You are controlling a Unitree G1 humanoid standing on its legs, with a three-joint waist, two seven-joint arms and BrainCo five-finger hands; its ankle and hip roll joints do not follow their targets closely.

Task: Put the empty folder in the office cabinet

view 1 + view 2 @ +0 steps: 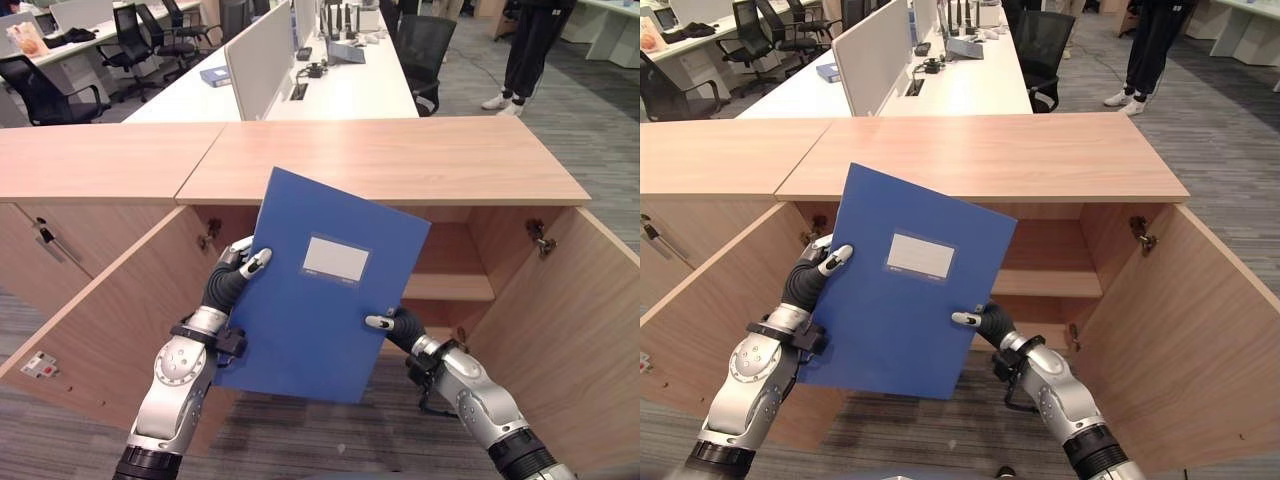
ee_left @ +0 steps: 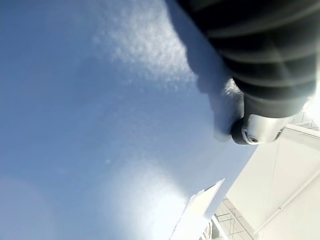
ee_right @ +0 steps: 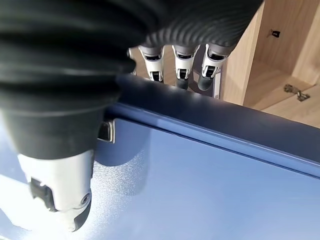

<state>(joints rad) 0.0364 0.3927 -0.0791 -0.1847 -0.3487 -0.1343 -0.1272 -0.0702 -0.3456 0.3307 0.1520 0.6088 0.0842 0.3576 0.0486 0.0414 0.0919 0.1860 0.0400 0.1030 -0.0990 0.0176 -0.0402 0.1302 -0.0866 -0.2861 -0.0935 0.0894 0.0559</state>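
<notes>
Open office cabinet [image 1: 440, 285], 12 o'clock: left robot hand clamps blue folder [image 1: 320, 290], right hand open at its edge. Handover step; next, close the right hand on it.

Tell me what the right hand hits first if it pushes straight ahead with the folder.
Probably nothing: the right hand, open at the blue folder's edge, points into the open cabinet just below the shelf. Depth is unclear, so the folder's top edge might clip the cabinet top.
</notes>
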